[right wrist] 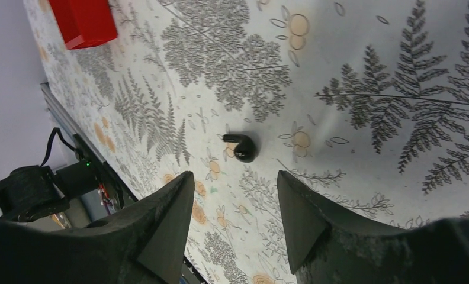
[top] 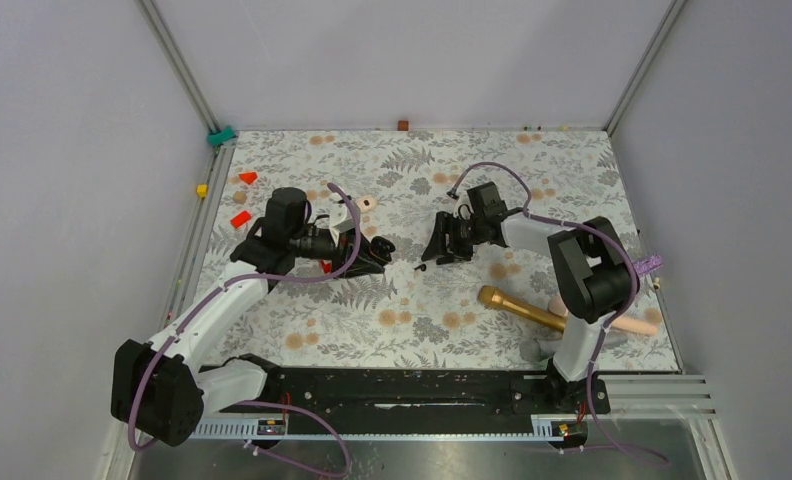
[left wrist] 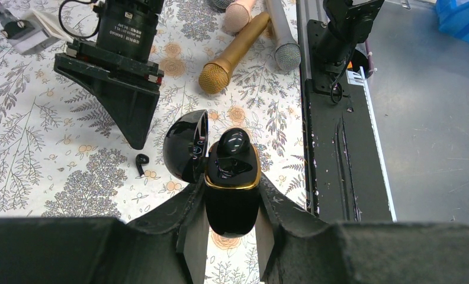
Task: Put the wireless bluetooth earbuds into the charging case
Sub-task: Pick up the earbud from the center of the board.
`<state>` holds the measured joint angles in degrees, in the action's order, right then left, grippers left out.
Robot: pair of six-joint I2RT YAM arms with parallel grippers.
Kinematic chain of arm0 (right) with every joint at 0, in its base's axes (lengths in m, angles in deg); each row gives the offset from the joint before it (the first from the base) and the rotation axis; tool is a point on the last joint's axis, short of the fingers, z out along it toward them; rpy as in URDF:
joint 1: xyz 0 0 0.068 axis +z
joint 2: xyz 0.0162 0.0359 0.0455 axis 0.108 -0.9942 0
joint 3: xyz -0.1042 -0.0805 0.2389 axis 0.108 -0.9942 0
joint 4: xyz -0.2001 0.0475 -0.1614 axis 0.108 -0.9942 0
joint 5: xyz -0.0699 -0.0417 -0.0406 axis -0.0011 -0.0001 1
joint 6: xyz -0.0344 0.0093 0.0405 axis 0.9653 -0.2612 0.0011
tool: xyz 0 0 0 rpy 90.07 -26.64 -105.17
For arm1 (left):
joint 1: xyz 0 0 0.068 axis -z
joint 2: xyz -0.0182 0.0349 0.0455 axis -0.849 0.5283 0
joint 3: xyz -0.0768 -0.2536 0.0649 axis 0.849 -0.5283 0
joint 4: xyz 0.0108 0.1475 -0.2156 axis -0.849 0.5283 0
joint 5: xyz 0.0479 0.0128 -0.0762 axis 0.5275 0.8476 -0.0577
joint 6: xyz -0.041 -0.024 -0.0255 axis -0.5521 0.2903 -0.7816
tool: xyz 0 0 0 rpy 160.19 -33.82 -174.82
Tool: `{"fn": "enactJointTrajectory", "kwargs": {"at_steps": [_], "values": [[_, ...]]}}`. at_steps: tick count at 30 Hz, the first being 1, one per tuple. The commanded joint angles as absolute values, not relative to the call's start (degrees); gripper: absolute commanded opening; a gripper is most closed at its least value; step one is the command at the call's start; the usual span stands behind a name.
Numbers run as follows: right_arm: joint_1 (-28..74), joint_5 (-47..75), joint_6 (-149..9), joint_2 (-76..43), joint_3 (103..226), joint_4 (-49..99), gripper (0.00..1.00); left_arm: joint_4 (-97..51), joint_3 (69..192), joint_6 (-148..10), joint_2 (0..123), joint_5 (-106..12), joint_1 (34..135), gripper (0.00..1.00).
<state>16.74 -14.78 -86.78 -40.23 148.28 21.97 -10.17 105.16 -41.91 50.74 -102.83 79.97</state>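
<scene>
Charging case, lid open, sat clamped in the left gripper at lower centre of the left wrist view, with a seated earbud in it. The right gripper had its fingers apart and empty. A loose earbud lay on the table just beyond the tips, mid-frame. Step looked like picking up the second bud; next move likely needs lowering, then pinching that tiny bud squarely.

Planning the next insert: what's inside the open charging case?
One black earbud sits in the charging case; the other slot is too dark and glossy to judge.
</scene>
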Motion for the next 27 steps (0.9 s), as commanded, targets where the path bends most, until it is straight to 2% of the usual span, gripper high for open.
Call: {"fn": "enactJointTrajectory", "kwargs": {"at_steps": [1,11,22,27], "values": [[16.9,-11.7,-89.1,-43.0,150.0,21.6,0.60,-12.8,107.2,-40.9,49.7,-105.0,79.7,0.00],[17.2,-11.1,-91.2,-46.4,150.5,22.4,0.56,-12.7,107.3,-41.1,49.4,-104.8,79.7,0.00],[21.4,-6.9,-87.7,-45.8,150.8,20.2,0.56,-12.7,107.0,-41.2,48.6,-104.7,79.7,0.00],[21.5,-5.4,-86.8,-45.9,150.1,20.0,0.50,-12.8,106.9,-41.1,48.3,-104.8,79.7,0.00]]}}
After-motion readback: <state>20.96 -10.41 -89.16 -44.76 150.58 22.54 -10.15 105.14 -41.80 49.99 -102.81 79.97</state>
